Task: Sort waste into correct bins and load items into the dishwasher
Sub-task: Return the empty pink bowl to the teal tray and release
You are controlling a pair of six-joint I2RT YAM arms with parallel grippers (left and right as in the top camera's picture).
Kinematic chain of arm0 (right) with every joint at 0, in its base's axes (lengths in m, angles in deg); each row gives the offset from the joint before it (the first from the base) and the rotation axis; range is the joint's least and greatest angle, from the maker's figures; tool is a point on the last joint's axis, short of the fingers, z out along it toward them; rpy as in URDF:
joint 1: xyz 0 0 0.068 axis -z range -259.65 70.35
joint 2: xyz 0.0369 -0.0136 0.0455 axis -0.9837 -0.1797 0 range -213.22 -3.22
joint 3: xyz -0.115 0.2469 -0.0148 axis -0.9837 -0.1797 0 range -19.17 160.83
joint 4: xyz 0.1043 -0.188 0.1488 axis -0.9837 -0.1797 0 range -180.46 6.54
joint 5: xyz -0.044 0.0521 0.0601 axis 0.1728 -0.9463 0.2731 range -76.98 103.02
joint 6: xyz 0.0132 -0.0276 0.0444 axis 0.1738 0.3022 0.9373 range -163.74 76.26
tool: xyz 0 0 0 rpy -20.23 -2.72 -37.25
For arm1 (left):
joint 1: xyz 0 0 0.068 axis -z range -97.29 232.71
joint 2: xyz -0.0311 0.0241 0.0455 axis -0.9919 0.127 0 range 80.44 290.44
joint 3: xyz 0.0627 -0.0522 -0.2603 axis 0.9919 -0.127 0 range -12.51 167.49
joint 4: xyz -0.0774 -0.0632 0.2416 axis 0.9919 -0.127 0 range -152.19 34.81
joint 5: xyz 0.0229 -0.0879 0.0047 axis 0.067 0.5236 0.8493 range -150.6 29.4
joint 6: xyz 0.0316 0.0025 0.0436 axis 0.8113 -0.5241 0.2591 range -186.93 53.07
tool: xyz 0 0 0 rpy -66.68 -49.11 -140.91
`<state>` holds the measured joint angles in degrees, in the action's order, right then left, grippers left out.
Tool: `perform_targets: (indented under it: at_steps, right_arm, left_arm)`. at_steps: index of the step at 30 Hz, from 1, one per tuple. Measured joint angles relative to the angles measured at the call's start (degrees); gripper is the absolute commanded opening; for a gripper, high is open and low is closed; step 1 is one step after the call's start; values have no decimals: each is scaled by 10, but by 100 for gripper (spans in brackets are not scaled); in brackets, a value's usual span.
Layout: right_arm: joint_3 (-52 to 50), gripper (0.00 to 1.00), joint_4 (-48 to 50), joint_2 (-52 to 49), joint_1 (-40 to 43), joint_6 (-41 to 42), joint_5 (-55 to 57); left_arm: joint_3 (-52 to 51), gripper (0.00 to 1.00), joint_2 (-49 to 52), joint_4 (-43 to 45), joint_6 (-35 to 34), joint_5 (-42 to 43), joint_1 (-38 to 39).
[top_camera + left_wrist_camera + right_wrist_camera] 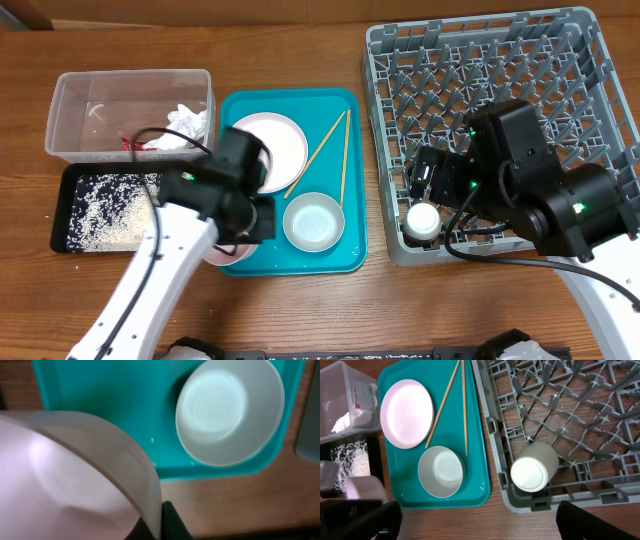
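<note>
L gripper (pixel 161 522) is pinching the rim of the small pinkish-white bowl (pixel 65 485), holding it over the near-left corner of the teal tray (pixel 240 105). R gripper (pixel 477 510) is hovering w/ fingers spread wide and holding nothing, just above the white cup (pixel 534 467). The cup is sitting tilted in the near-left corner of the grey dish rack (pixel 500 60), on the right of the table.

On the teal tray, the large white plate (pixel 285 140) is lying at the far left. The pale grey bowl (pixel 313 220) is sitting at the near right, mouth up. The two chopsticks (pixel 344 160) are lying betw. them and meeting at their far ends.

Far left, the clear tub (pixel 100 100) is holding the crumpled napkin (pixel 188 122) and the red wrapper (pixel 133 146). Just near of it, the black tray (pixel 60 215) is holding the rice grains (pixel 105 210).
</note>
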<state>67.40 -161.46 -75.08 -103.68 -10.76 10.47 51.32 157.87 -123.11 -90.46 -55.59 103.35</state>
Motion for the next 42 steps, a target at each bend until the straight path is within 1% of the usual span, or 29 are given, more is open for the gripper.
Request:
perform_targets:
  at_steps: [5,7,8,9,10,11,12,13,16,18,22,25,29,34,36,39,42]
  right_arm:
    - [0,100,0,0,0,0,0]
    - [0,100,0,0,0,0,0]
    - [0,100,0,0,0,0,0]
    - [0,100,0,0,0,0,0]
    - [0,100,0,0,0,0,0]
    - [0,100,0,0,0,0,0]
    - [0,100,0,0,0,0,0]
    - [0,100,0,0,0,0,0]
    - [0,100,0,0,0,0,0]
    - [0,100,0,0,0,0,0]
    - [0,100,0,0,0,0,0]
    - [0,100,0,0,0,0,0]
    - [0,100,0,0,0,0,0]
    - [0,100,0,0,0,0,0]
    - [0,100,0,0,0,0,0]
    - [0,100,0,0,0,0,0]
    - [0,100,0,0,0,0,0]
  left_arm:
    - [-71,7,19,123,-28,-28,22]
    - [-83,8,41,154,-30,-34,22]
    - [-85,9,54,164,-29,-37,22]
    - [-85,17,65,170,-29,-38,22]
    - [-85,35,78,172,-28,-40,22]
    - [-85,68,83,170,-29,-40,22]
    - [-85,98,86,164,-27,-41,22]
    - [-83,100,87,148,-27,-42,23]
    - [-67,100,87,96,-27,-40,23]
    - [-37,100,87,54,-29,-40,23]
    - [74,100,73,-37,-31,-39,23]
    - [156,100,45,-74,-31,-28,23]
    - [245,100,4,-69,-35,50,23]
    - [272,100,-8,-66,-13,68,17]
    - [273,100,-9,-61,-8,63,9]
    - [272,100,-26,-48,2,26,6]
    - [270,100,-65,9,39,-31,5]
